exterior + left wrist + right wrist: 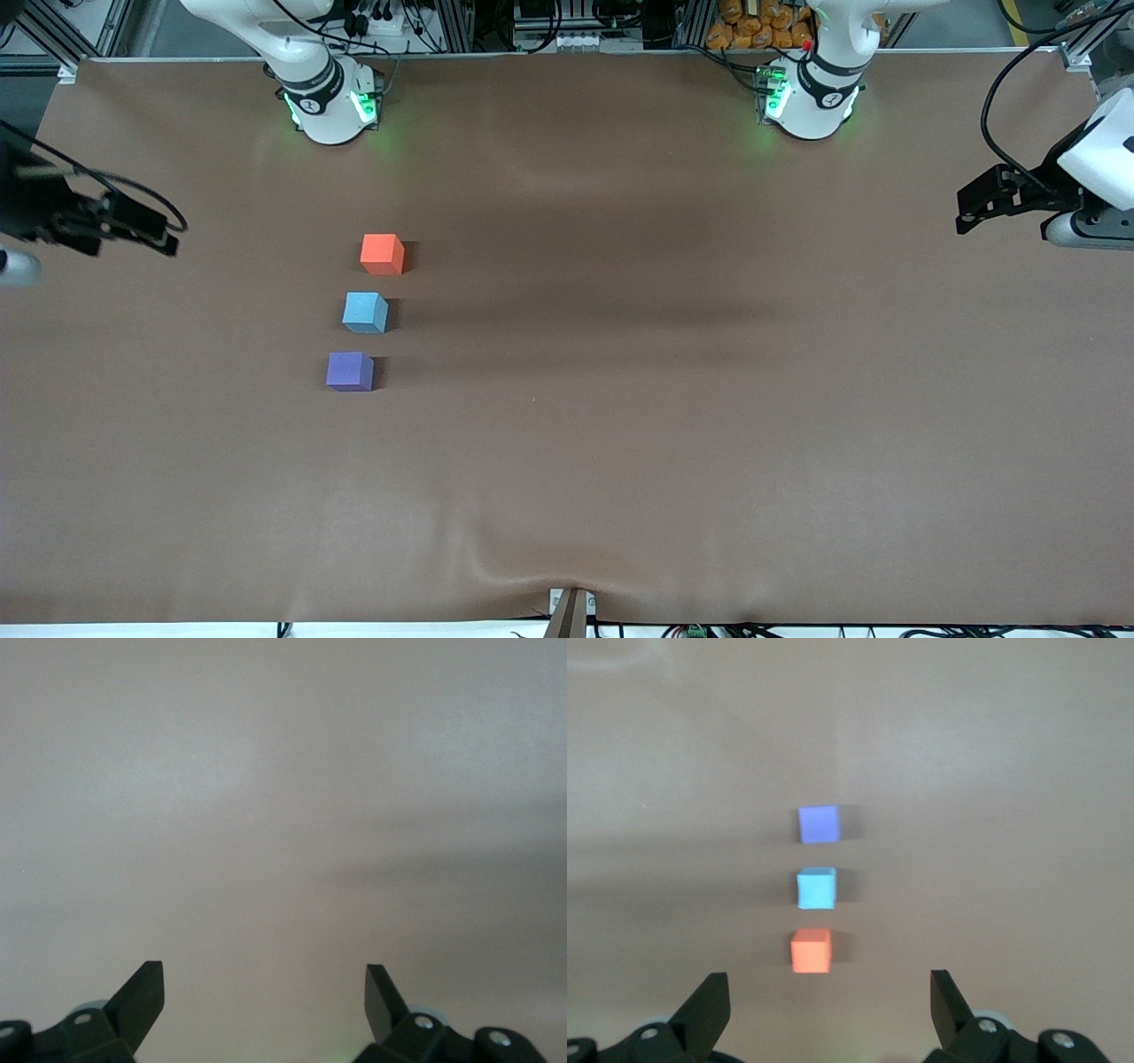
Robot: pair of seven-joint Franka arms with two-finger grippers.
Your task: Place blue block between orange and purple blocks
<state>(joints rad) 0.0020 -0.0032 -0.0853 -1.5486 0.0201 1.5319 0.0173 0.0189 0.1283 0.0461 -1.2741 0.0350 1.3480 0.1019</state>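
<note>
The blue block (365, 312) rests on the table between the orange block (382, 253) and the purple block (349, 370), the three in a short row with small gaps. The orange one is farthest from the front camera, the purple one nearest. The right wrist view shows the same row: orange (811, 950), blue (816, 889), purple (819, 824). My right gripper (146, 232) is open and empty, raised at the right arm's end of the table, well apart from the blocks; its own view shows it too (830, 992). My left gripper (972, 210) is open and empty at the left arm's end; its wrist view (264, 983) shows only bare table.
The brown table cover (673, 399) has a small wrinkle at its edge nearest the front camera. The two arm bases (328, 102) (811, 97) stand along the edge farthest from that camera.
</note>
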